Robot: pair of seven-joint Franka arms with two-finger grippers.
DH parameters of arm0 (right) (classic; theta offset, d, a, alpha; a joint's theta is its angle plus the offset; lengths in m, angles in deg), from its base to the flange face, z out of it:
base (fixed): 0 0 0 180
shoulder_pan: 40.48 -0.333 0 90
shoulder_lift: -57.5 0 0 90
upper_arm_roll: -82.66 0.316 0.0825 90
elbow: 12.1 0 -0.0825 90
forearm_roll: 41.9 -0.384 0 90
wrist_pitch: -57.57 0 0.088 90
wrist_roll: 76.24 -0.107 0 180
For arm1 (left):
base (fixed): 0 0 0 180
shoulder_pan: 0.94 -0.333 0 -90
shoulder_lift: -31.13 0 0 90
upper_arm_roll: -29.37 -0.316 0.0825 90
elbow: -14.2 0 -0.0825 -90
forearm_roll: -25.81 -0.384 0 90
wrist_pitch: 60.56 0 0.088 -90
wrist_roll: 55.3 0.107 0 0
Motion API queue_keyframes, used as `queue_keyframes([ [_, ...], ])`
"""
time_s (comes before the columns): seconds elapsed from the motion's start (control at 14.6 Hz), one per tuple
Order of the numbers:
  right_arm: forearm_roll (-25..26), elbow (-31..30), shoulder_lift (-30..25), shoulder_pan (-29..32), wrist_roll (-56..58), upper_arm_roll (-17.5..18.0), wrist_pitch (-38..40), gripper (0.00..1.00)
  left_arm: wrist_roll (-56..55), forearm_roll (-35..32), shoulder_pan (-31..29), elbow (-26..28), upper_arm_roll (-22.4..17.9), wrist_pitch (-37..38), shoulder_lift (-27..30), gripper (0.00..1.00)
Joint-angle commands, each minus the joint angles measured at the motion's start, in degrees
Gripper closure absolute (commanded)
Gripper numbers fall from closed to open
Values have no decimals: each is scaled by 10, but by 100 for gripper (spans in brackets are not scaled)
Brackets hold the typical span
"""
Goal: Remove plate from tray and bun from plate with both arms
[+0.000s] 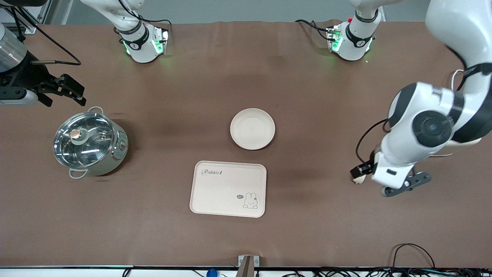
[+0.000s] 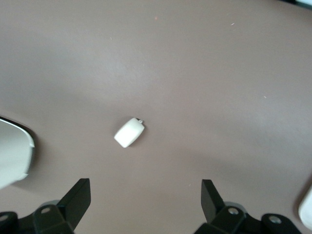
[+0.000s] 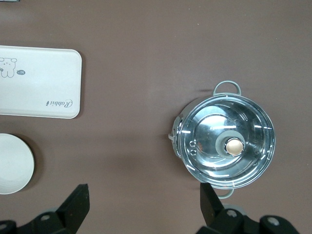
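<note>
The round cream plate (image 1: 252,128) lies on the table's middle, farther from the front camera than the tray; its edge shows in the right wrist view (image 3: 12,163). The small pale bun (image 1: 358,180) lies on the table toward the left arm's end, partly hidden by my left gripper (image 1: 362,171). In the left wrist view the bun (image 2: 129,132) lies bare on the brown table, and the left gripper (image 2: 145,200) is open and empty well above it. My right gripper (image 1: 71,91) is open and empty over the table beside the pot; it also shows in the right wrist view (image 3: 144,204).
A rectangular cream tray (image 1: 228,188) with a rabbit drawing lies nearer the front camera than the plate, also in the right wrist view (image 3: 39,83). A steel pot with a glass lid (image 1: 89,143) stands toward the right arm's end, also in the right wrist view (image 3: 226,146). Cables run along the table's front edge.
</note>
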Motion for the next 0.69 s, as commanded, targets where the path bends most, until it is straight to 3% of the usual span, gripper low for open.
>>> queue_keyframes([
  [0.0, 1, -6, -4, 0, 3, -1, -1, 0, 83, 43, -24, 11, 6, 33, 72, 0],
  [0.48, 3, -7, -7, 5, 36, -2, -1, 0, 303, 145, -90, 13, 3, 182, 215, 0],
  [0.62, 4, -14, -7, 24, 82, -5, 7, 0, 331, 166, -78, 22, -39, 203, 247, 0],
])
